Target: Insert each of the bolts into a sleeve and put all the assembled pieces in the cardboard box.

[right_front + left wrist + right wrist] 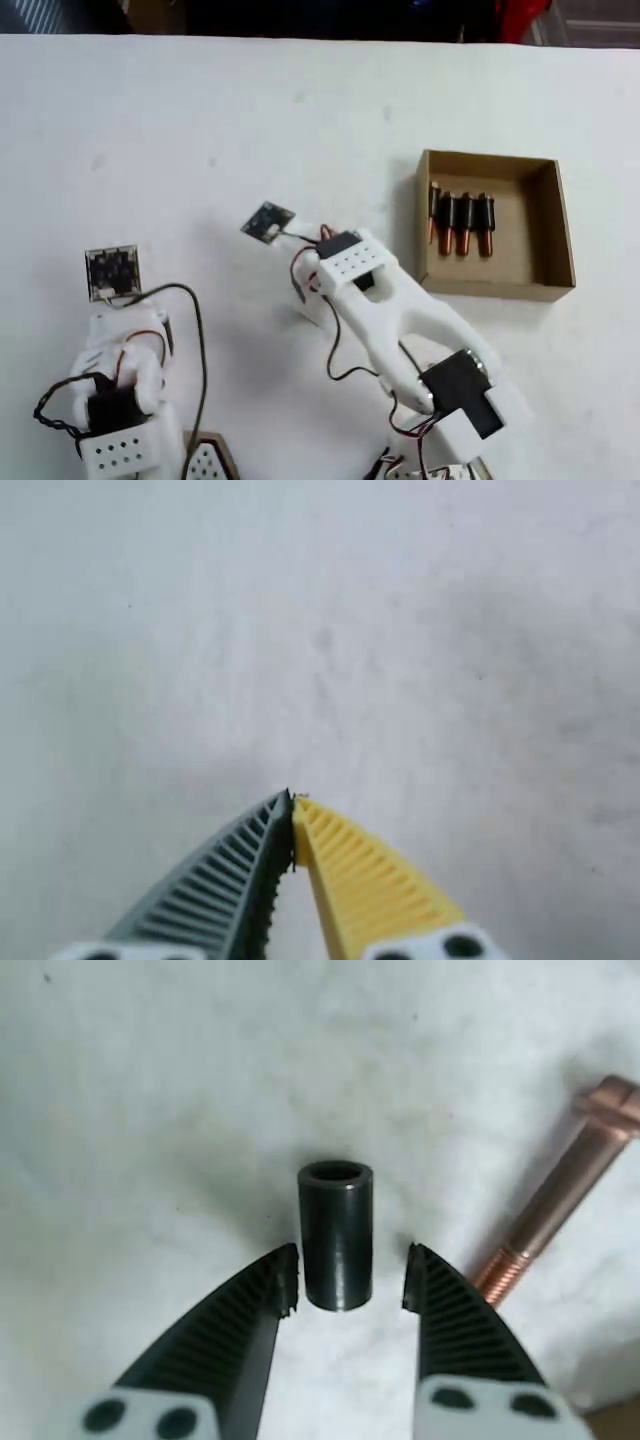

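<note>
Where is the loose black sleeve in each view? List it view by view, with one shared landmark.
High view: hidden under the right arm, left of the cardboard box.
Left wrist view: not in it.
Right wrist view: sleeve standing between the open fingers, copper bolt beside it.
Shared landmark: the white table.

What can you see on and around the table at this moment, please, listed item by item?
table: one, white, under everything.
cardboard box: one, brown, open-topped, on the table's right side.
assembled pieces: four, black sleeves on copper bolts, side by side in the box.
sleeve: one, black, on the table between the fingers of the right gripper, untouched.
bolt: one, copper, lying on the table beside the sleeve.
left gripper: one, grey and yellow fingers, shut over bare table.
right gripper: one, dark fingers, open either side of the sleeve.
</note>
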### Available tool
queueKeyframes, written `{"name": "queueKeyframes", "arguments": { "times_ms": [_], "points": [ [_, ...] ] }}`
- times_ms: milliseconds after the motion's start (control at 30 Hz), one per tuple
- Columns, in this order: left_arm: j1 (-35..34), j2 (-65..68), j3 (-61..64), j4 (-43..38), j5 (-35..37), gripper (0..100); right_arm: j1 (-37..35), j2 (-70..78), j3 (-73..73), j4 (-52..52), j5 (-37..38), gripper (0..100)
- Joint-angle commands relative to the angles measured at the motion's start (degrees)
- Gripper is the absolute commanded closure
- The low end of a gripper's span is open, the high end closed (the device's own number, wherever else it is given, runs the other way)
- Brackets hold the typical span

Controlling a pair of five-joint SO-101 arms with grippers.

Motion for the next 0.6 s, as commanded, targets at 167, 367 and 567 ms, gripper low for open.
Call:
{"name": "queueKeyframes", "arguments": {
  "times_ms": [167,367,567],
  "points": [
    [-0.4,-0.5,-0.2,0.4,-0.6,98,-2.3,0.2,-1.9,-3.2,0.6,85.0],
    [-0.4,-0.5,-0.2,0.4,-0.6,98,-2.2,0.2,-1.8,-4.5,0.6,85.1],
    [-0.4,-0.5,-0.2,0.4,-0.6,98,-2.1,0.2,-0.2,-4.8,0.6,85.1]
  ]
}}
